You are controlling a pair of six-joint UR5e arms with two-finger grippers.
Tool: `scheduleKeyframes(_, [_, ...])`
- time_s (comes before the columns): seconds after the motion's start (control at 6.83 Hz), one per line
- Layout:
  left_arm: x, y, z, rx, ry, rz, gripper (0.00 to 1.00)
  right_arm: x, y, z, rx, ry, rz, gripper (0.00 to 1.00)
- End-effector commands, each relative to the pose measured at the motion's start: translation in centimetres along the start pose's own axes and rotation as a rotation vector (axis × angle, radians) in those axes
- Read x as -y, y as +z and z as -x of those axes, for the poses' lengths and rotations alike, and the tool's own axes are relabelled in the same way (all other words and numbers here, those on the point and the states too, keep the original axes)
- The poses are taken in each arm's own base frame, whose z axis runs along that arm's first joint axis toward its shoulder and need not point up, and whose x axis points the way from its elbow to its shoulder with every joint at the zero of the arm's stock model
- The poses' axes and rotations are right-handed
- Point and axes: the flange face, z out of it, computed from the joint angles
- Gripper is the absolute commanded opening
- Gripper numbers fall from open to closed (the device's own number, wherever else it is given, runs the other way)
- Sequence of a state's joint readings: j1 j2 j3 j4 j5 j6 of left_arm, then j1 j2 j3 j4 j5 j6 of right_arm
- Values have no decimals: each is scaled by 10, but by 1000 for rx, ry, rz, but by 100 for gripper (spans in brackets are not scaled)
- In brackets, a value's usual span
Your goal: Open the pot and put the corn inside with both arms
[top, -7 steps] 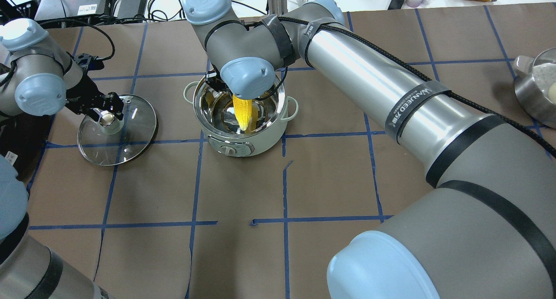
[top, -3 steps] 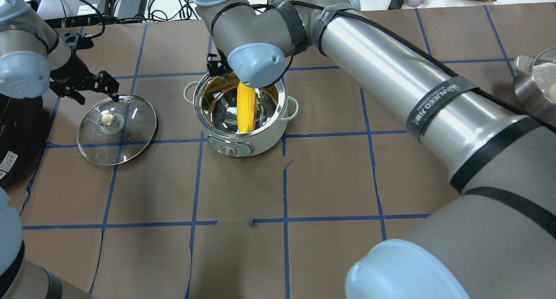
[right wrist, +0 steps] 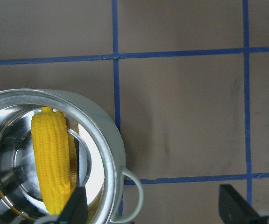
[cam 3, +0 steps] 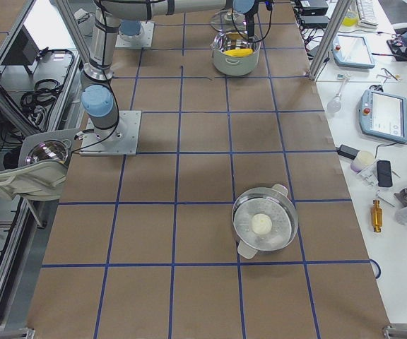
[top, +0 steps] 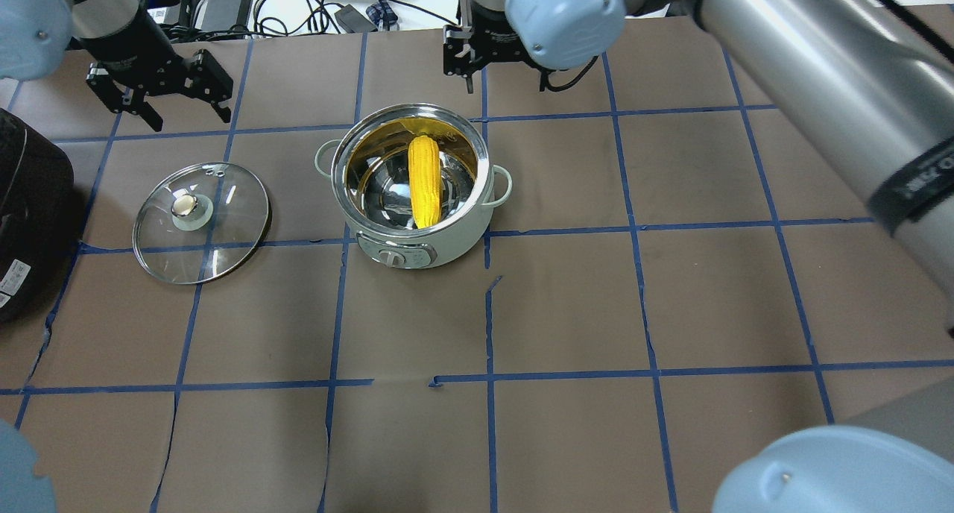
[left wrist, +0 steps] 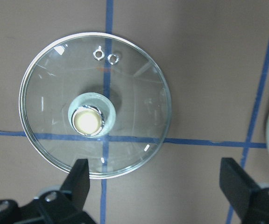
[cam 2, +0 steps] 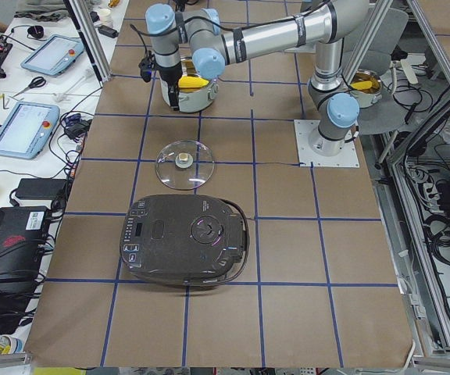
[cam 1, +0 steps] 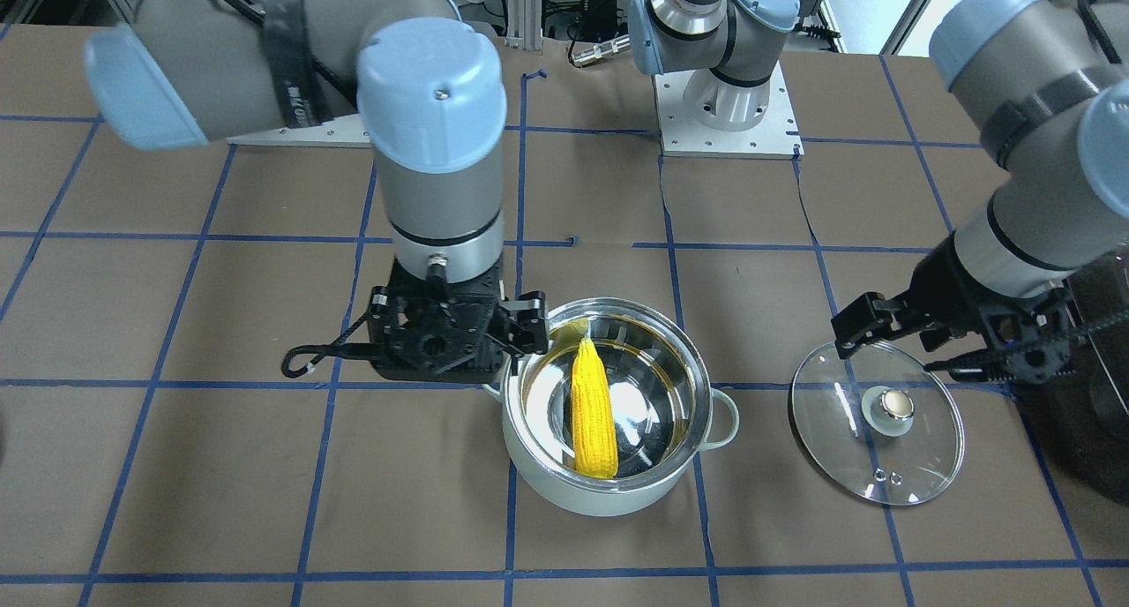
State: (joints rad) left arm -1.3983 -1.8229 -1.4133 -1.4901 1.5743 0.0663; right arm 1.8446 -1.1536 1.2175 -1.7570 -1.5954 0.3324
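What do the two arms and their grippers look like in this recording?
The right arm and left arm are grey and silver tubes with light blue joint caps. The right arm wears a black lettered band. The right gripper and left gripper are black and two-fingered.

Table (top: 566, 312): brown, blue tape grid.
Pot (top: 455, 235): upright, uncovered.
Glass lid (top: 220, 233): flat beside Pot, apart.
Black appliance (cam 2: 186, 238): near Glass lid.

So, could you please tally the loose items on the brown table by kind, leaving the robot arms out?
Pots: 2, the mint-green pot and the steel pot
Glass lid: 1
Corn: 1
White round item in the steel pot: 1
Black appliance: 1
Total: 6
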Motion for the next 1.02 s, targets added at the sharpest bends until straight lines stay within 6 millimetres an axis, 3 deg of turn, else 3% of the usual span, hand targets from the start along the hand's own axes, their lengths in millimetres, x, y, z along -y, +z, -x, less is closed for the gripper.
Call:
scheduleKeyframes(0.0, [-61,-54,-92,3,26,1,100,-9,-31,-97,-8,108,42,100])
scheduleKeyframes(0.15, [-85,-80,-115,2,57,-47,100,-27,-43,-139,-21,51,82,100])
scheduleKeyframes(0.29, [-96,-91,-119,-4,64,-69,100,-48,-49,-164,-25,10,122,100])
scheduleKeyframes(0.73, [-122,-101,-106,3,92,-81,100,-105,-68,-177,-41,-8,168,100])
scheduleKeyframes(0.88, [-122,-104,-92,-3,115,-95,100,-109,-71,-180,-44,-31,182,100])
